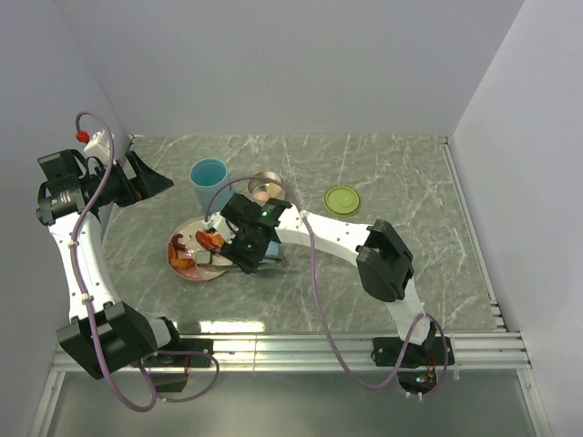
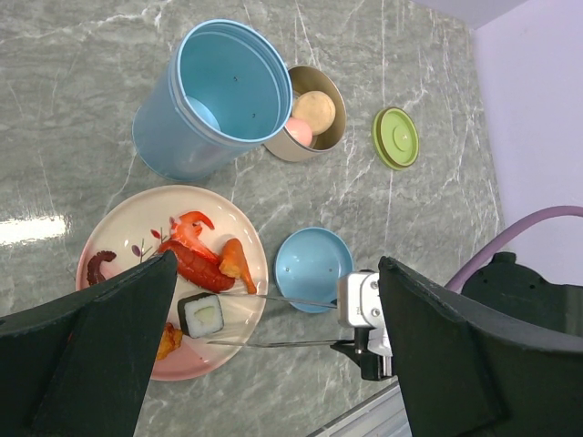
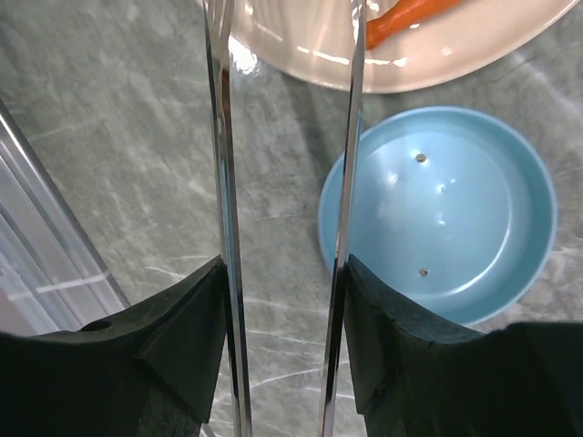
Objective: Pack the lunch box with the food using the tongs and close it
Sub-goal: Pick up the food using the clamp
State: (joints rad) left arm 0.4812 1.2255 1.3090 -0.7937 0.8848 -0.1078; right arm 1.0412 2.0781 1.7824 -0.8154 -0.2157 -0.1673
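Black fingers (image 3: pixel 155 346) of the right gripper (image 3: pixel 284 273) press from outside on the two thin silver arms of the tongs (image 3: pixel 222 164), holding them with a gap left between the arms. From that grip the tongs reach out over the rim of the pink-and-cream plate (image 2: pixel 137 214). Their tips stand on either side of the black-and-white piece (image 2: pixel 200 314); whether they touch it cannot be told. Beside that piece on the plate lie a red shrimp-like bit (image 2: pixel 187 255), an orange bit (image 2: pixel 232 259) and a dark purple tentacle (image 2: pixel 96 266). Just beside the plate, under the tongs, a blue lid (image 2: pixel 314 269) lies hollow side up on the grey marbled table (image 2: pixel 73 73). Farther off, the round metal lunch box (image 2: pixel 342 118) stands open with the beige egg (image 2: pixel 314 107) and a pink piece (image 2: pixel 299 132) inside, close to a tall open blue tub (image 2: pixel 168 137). A green lid (image 2: pixel 396 137) lies apart to the right. The left gripper (image 2: pixel 278 264) hangs above the scene, jaws spread wide and holding nothing.
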